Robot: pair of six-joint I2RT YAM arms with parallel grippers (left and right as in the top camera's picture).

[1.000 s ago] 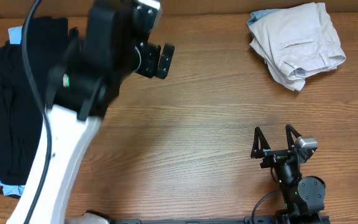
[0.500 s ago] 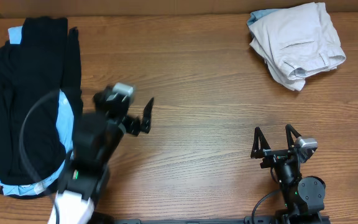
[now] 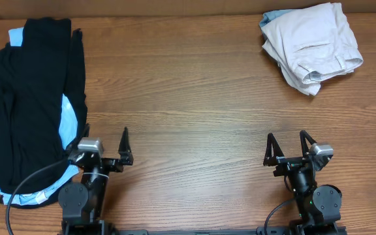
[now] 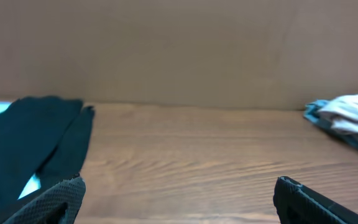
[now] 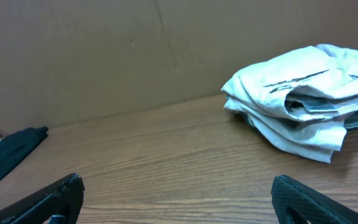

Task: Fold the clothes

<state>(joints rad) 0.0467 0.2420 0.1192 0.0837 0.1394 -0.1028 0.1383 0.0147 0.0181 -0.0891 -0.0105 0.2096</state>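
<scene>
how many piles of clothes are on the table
2. The black and light-blue pile lies on the left side; the beige pile sits at the far right, a bluish garment peeking out beneath it. Either pile may hide more garments.

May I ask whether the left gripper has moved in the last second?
Yes. The left gripper withdrew along the black garment, from its far end to the near edge of the table.
</scene>
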